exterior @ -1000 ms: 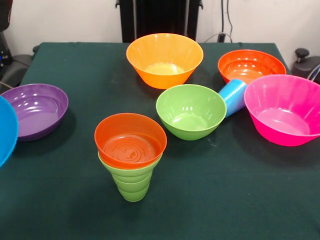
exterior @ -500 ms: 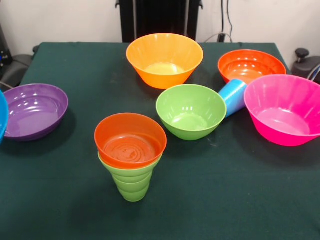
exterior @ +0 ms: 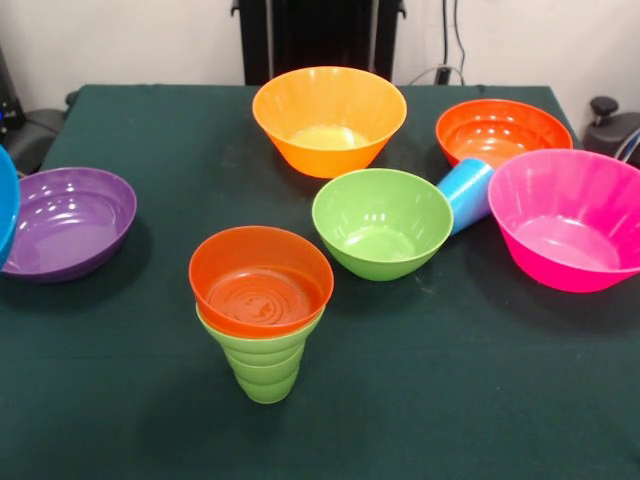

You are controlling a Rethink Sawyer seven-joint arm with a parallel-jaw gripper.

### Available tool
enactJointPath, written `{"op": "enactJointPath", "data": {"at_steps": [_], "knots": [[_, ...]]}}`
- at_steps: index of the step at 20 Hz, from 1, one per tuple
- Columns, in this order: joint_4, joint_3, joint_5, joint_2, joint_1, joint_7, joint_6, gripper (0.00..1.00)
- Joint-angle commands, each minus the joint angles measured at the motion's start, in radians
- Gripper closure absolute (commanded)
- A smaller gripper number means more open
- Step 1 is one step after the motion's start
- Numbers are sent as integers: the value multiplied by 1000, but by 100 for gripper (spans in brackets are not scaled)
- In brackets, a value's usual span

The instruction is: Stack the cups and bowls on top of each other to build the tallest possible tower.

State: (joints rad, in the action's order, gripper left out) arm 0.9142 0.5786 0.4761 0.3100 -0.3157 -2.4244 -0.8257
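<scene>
A lime green cup (exterior: 263, 365) stands upright near the table's front, with a small orange bowl (exterior: 261, 280) seated in its mouth. A green bowl (exterior: 382, 222) sits right of centre. Against it lies a light blue cup (exterior: 466, 192), tipped on its side between the green bowl and a pink bowl (exterior: 566, 218). A yellow-orange bowl (exterior: 329, 117) stands at the back middle, a flat orange bowl (exterior: 502, 132) at the back right, a purple bowl (exterior: 70, 220) at the left. A blue bowl (exterior: 5, 203) shows as a sliver at the left edge. No gripper shows.
The dark green table (exterior: 450, 380) reaches the picture's bottom edge. A black pedestal (exterior: 320, 35) stands behind the far edge, with dark equipment (exterior: 612, 125) off the back right corner.
The blue bowl at the left edge has slid further left out of the picture, leaving only a thin sliver. Everything else stays put.
</scene>
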Motion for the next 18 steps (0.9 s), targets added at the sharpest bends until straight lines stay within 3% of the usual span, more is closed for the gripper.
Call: {"op": "enactJointPath", "data": {"at_steps": [1,18], "knots": [[-72,-89,2,6,-10,-101,-162,100],[-255,-4,45,-92,27,-283,-258,100]]}}
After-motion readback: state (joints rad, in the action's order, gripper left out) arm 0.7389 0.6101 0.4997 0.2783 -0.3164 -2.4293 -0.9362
